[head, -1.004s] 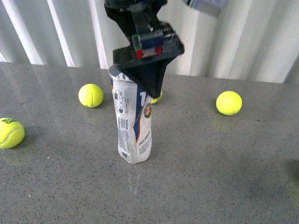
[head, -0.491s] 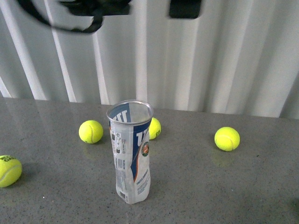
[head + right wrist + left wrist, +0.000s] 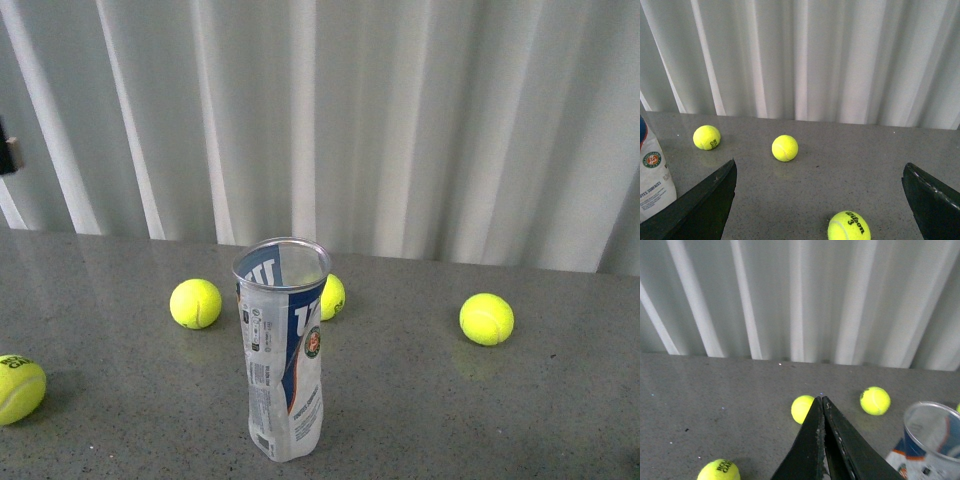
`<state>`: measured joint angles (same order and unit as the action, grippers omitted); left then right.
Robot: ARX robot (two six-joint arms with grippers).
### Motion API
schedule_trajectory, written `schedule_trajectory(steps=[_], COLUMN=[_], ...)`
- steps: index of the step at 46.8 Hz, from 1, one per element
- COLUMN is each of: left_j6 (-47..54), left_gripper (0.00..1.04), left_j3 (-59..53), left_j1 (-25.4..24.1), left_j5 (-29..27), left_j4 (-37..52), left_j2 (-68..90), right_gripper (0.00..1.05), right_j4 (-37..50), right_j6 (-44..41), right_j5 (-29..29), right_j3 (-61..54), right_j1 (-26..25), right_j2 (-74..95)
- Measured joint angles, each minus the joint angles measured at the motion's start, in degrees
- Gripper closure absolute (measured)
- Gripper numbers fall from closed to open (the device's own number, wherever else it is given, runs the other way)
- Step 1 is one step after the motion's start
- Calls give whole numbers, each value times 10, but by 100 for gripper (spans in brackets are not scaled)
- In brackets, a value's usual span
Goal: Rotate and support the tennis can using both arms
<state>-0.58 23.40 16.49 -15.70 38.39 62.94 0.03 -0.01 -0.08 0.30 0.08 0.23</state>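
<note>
Front view, near to far. The tennis can (image 3: 284,350) stands upright on the grey desk (image 3: 480,420), nearest the camera and slightly left of centre, its open metal rim up and its waist dented; nothing touches it. At the near left edge lies a tennis ball (image 3: 18,388), well apart from the can. Farther back, a second ball (image 3: 195,303) lies left of the can, a third ball (image 3: 331,296) sits just behind it, partly hidden, and a fourth ball (image 3: 486,318) lies to the right. White pleated curtains (image 3: 400,120) close the far side. Only a dark bit of an arm appears in this view, at the upper left edge. Wrist views: the left gripper (image 3: 823,412) has its fingers pressed together, empty, with the can's rim nearby; the right gripper (image 3: 820,200) is spread wide, empty.
</note>
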Motion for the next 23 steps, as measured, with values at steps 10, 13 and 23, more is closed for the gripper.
schedule_trajectory(steps=[10,13,23], left_j6=[3,3,3], left_gripper=[101,101,101], left_j3=[-70,-91,-153], left_j1=[-41,-54,-93], left_j5=[37,47,89], left_j4=[9,9,-12], left_j2=[-70,-88,-174], right_gripper=[7,7,7], right_j4=[0,0,0], right_j6=[0,0,0], right_j5=[0,0,0], right_j3=[0,0,0], right_j1=[0,0,0], right_j2=[0,0,0])
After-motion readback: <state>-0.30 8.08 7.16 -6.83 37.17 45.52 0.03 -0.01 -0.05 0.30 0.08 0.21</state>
